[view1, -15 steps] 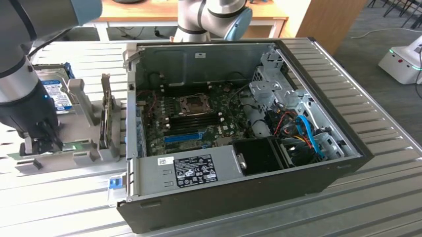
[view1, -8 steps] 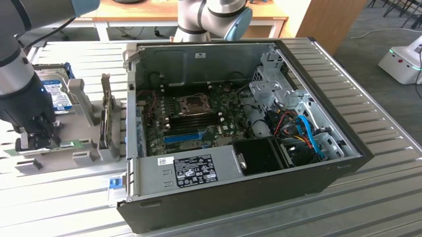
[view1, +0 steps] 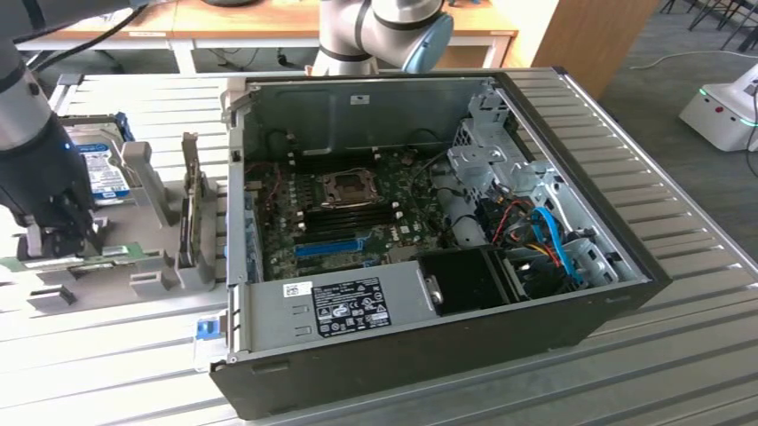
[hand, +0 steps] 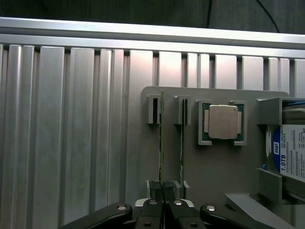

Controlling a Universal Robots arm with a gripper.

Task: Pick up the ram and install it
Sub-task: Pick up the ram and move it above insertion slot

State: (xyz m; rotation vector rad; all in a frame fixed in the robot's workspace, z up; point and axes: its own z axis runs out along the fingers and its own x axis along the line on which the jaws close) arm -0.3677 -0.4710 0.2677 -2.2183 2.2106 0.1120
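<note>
Gripper (hand: 162,190) pinched narrow on the ram's middle | ram (hand: 160,138) is held on edge above the grey holder (hand: 209,167) on your desk (hand: 71,119), long axis running out on both sides of your gripper | your arm (view1: 24,106) drops steeply, well apart from the computer case (view1: 355,106).

The ram (hand: 161,138), a thin green circuit-board stick, is held on its long edge above a grey holder's (hand: 209,167) slots. Its middle sits pinched between the pincer's (hand: 162,187) tips, and the rest stretches out on both sides of them.
</note>
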